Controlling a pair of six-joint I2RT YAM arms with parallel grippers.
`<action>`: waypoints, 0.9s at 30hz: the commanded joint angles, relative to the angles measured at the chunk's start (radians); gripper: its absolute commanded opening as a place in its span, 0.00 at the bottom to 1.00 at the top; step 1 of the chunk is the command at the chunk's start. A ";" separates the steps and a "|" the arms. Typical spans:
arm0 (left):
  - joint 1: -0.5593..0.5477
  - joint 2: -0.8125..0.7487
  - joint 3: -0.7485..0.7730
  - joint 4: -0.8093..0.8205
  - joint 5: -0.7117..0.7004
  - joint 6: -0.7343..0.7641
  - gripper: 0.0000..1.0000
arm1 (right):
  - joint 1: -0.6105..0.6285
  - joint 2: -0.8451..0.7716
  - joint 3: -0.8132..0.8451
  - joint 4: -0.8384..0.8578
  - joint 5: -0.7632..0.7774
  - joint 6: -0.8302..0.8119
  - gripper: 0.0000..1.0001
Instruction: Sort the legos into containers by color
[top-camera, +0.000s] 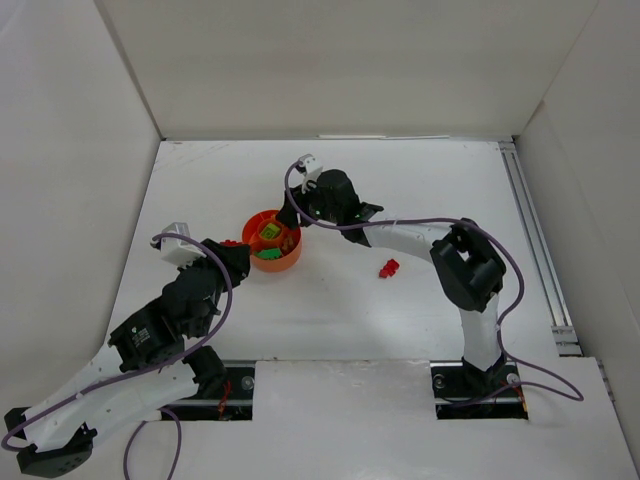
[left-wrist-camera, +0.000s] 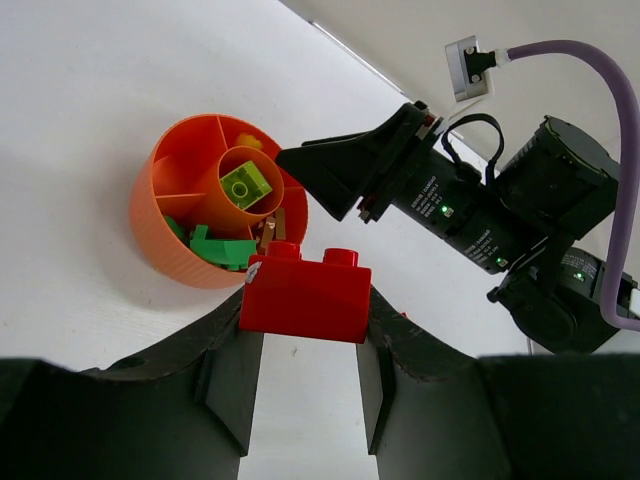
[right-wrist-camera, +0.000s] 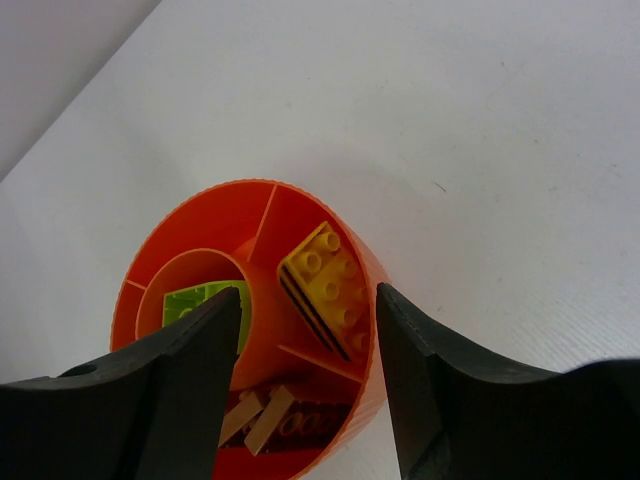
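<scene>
The orange-red bowl (top-camera: 262, 262) stands mid-table, divided into compartments. My left gripper (top-camera: 233, 248) is at its left side, shut on a red lego (left-wrist-camera: 305, 295) held well above the bowl's rim (left-wrist-camera: 150, 215). In the left wrist view a lime lego (left-wrist-camera: 247, 185) lies in the centre cup and green legos (left-wrist-camera: 222, 247) in a near compartment. My right gripper (right-wrist-camera: 308, 292) hangs open over the bowl (right-wrist-camera: 215, 205). Below it a yellow lego (right-wrist-camera: 325, 285) lies tilted in a compartment, and brown legos (right-wrist-camera: 270, 415) lie in the one beside it. Another red lego (top-camera: 388, 268) lies on the table to the right.
White walls enclose the table on three sides. A metal rail (top-camera: 535, 240) runs along the right edge. The right arm's black wrist (left-wrist-camera: 480, 215) and purple cable (left-wrist-camera: 610, 120) reach in close above the bowl's far side.
</scene>
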 joint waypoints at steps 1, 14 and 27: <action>-0.001 0.000 0.007 0.018 -0.019 -0.004 0.15 | 0.013 -0.018 0.013 0.024 0.004 -0.006 0.62; -0.001 0.132 0.051 -0.051 -0.071 -0.086 0.15 | 0.013 -0.186 0.013 0.015 0.024 -0.033 0.62; 0.230 0.419 0.111 0.113 0.047 0.035 0.09 | -0.116 -0.502 -0.214 -0.057 0.036 -0.055 0.63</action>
